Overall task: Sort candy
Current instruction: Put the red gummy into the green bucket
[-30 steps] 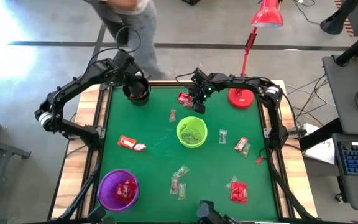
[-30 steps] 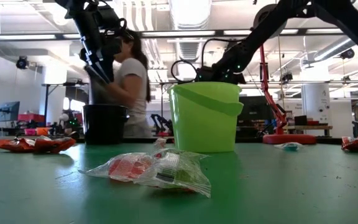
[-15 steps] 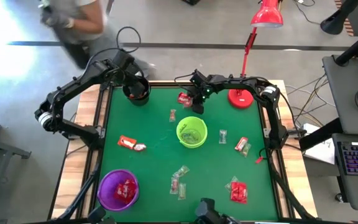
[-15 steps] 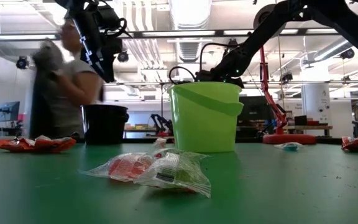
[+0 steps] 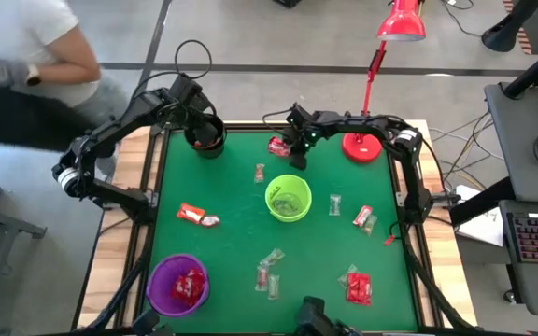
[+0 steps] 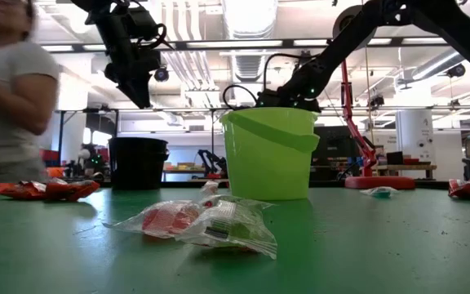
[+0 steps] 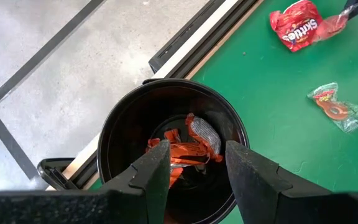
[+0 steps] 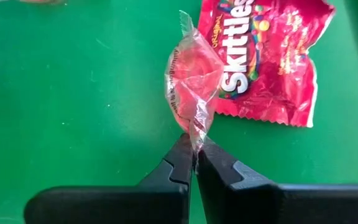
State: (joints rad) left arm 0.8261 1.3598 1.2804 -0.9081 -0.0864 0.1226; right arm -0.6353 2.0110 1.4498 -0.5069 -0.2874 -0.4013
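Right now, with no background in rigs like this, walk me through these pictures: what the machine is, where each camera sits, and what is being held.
Two dark robot arms work at a green table. One camera looks down from above, one sits at table height, and one rides on each wrist. Wrapped candy lies scattered among a green cup, a purple cup and a black cup. The left gripper hangs open over the black cup, which holds red wrappers. The right gripper is shut on a clear-wrapped candy beside a red Skittles packet.
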